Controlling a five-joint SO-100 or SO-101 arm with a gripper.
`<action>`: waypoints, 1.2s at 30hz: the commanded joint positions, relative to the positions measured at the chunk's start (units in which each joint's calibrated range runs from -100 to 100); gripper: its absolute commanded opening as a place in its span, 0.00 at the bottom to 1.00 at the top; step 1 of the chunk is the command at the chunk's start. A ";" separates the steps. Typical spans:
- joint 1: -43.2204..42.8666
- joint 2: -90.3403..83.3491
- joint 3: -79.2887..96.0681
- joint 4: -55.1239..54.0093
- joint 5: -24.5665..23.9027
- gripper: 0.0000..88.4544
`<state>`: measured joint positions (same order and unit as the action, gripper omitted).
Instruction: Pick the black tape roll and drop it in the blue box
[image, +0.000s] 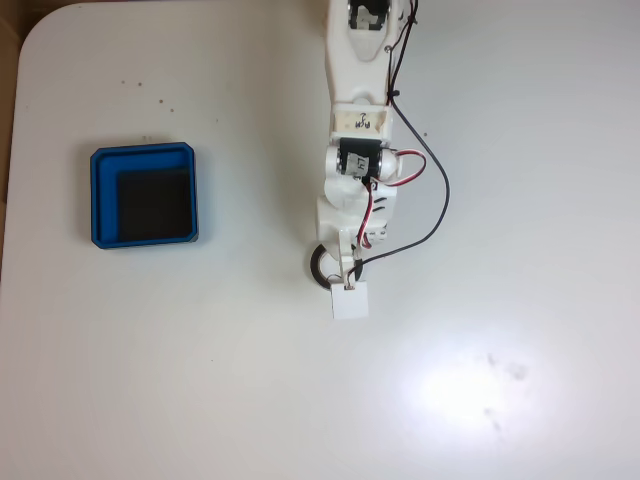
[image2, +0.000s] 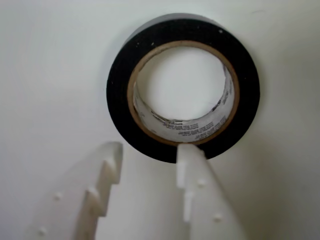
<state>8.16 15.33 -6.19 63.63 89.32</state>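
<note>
Reading the black tape roll (image2: 183, 85) core, you see unreadable small print; white gripper (image2: 150, 152) fingers spread, one tip overlapping its rim, roll flat on white table (image: 500, 150), well apart from blue plastic box (image: 101, 200).

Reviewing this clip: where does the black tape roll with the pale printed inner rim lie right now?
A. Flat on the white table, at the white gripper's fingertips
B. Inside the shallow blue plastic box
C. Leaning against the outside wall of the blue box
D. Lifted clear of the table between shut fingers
A: the black tape roll lies flat on the white table, at the tips of the open gripper, far from the blue box.
</note>
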 joint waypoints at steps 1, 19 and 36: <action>0.29 0.81 -4.50 0.48 0.17 0.21; -0.20 8.17 -7.56 0.40 0.08 0.27; -0.20 16.28 -15.46 0.40 0.08 0.27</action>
<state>8.16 31.75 -17.40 63.63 89.32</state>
